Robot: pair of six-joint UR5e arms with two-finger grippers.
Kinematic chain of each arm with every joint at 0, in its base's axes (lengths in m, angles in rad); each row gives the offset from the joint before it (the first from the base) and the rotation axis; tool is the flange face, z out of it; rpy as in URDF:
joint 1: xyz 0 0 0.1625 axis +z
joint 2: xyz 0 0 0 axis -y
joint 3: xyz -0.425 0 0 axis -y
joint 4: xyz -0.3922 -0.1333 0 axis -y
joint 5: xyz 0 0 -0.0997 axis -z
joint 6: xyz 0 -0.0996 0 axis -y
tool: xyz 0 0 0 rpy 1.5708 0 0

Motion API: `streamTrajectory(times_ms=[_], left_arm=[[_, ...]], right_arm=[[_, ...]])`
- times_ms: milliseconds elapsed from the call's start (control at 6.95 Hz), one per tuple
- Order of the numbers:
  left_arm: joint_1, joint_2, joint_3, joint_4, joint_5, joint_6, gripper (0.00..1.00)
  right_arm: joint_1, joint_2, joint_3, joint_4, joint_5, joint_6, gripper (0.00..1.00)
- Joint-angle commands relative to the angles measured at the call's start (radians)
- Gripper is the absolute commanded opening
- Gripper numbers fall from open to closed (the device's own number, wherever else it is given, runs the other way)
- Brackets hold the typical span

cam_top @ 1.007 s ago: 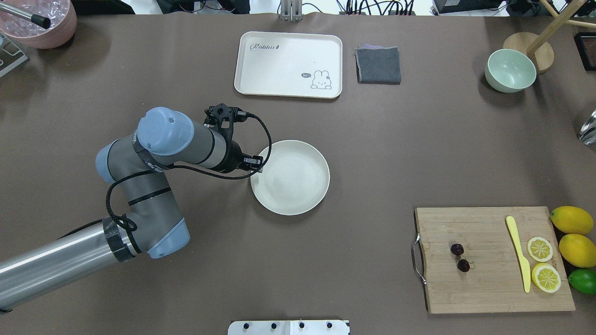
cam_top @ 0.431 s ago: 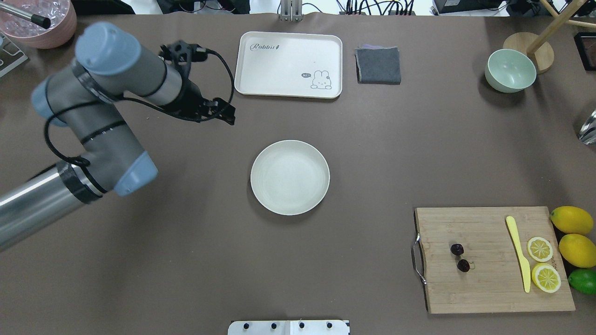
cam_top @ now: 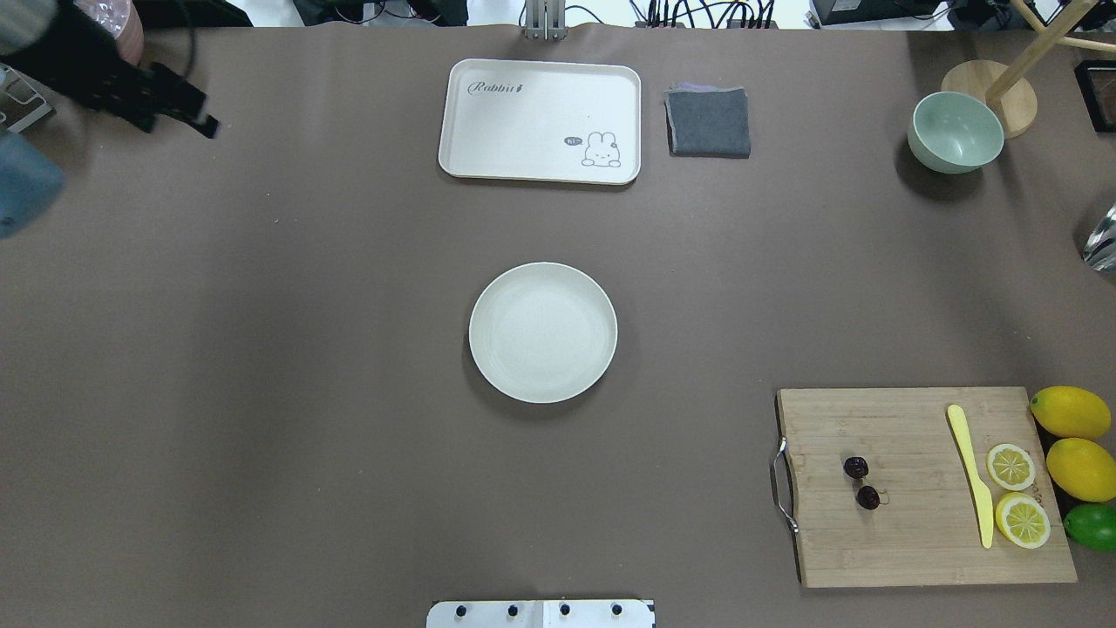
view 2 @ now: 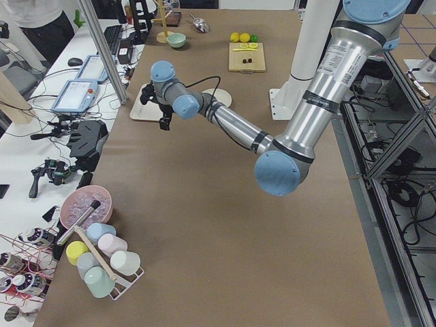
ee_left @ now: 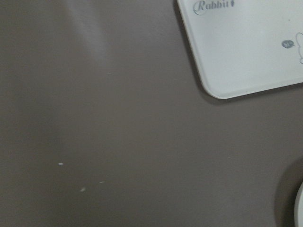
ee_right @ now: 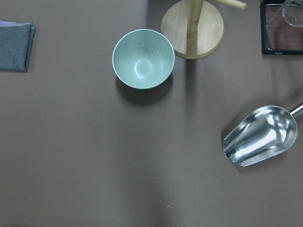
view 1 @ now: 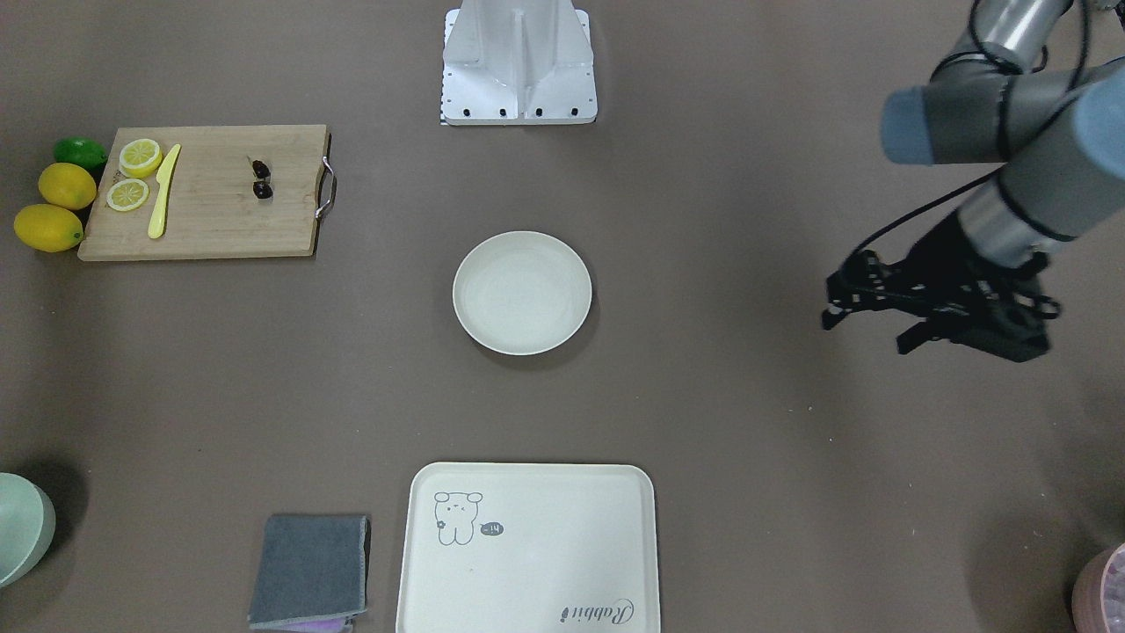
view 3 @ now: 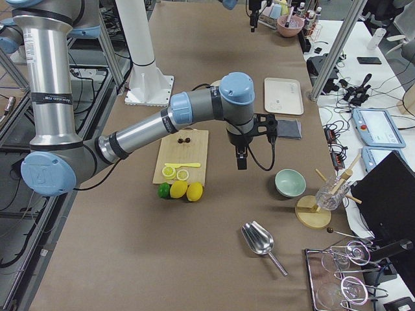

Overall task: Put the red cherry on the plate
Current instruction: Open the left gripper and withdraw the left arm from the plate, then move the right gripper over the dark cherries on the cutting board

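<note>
Work surface: a table [cam_top: 349, 453] under a matt brown cover, seen from above. Along its far edge, the side views show benches with tablets, cables and spare grippers, with aluminium frame posts between. A person [view 2: 41, 20] stands at the far corner in the exterior left view.

The plate [cam_top: 542, 332] sits at mid-table. The red cherry [cam_top: 855, 467], a joined pair, lies on the wooden cutting board [cam_top: 915, 541] near its metal handle, well apart from the plate. On the same board lie a yellow knife [cam_top: 972, 475] and two lemon slices [cam_top: 1011, 467]. Two whole lemons [cam_top: 1071, 412] and a lime [cam_top: 1092, 527] rest just beside it.

At the far side stand a cream tray [cam_top: 523, 131], a folded grey cloth [cam_top: 708, 122], a pale green bowl [cam_top: 956, 131] and a wooden stand [ee_right: 191, 28]. A metal scoop [ee_right: 258, 137] lies near the stand.

The left gripper [view 1: 866, 334] hangs above the table's left end with its fingers apart, released. The right gripper [view 3: 241, 162] hangs above the cloth and bowl area. It is released too.

Writing: the tray bears the word "Rabbit" in script, and a line-drawn rabbit with a "hi~" speech bubble.
</note>
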Motion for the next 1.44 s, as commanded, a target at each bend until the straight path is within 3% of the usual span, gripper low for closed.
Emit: streamTrajectory(times_ms=[0,431,575,863,1007,1150,1294], left_arm=[[-0.219,0.198,-0.012,0.014,-0.106,0.211,0.97],[-0.261,0.305,-0.021,0.011,-0.109,0.264,0.97],[-0.258,0.305,-0.032,0.011,-0.109,0.261,0.97],[-0.258,0.307,-0.064,0.005,-0.109,0.263,0.97],[-0.254,0.305,-0.069,0.006,-0.109,0.261,0.97],[-0.246,0.305,-0.067,0.003,-0.109,0.257,0.97],[-0.248,0.305,-0.090,0.009,-0.126,0.254,0.97]], right_arm=[[-0.055,0.048,0.010,-0.002,0.001,0.004,0.99],[-0.168,0.077,0.066,-0.009,-0.001,0.043,0.99],[-0.226,0.121,0.067,-0.008,-0.048,0.072,0.99],[-0.320,0.076,0.166,-0.005,-0.108,0.236,0.99],[-0.370,-0.032,0.250,0.012,-0.126,0.263,0.99],[-0.420,-0.175,0.319,0.106,-0.160,0.322,0.99],[-0.478,-0.336,0.336,0.324,-0.200,0.399,0.99]])
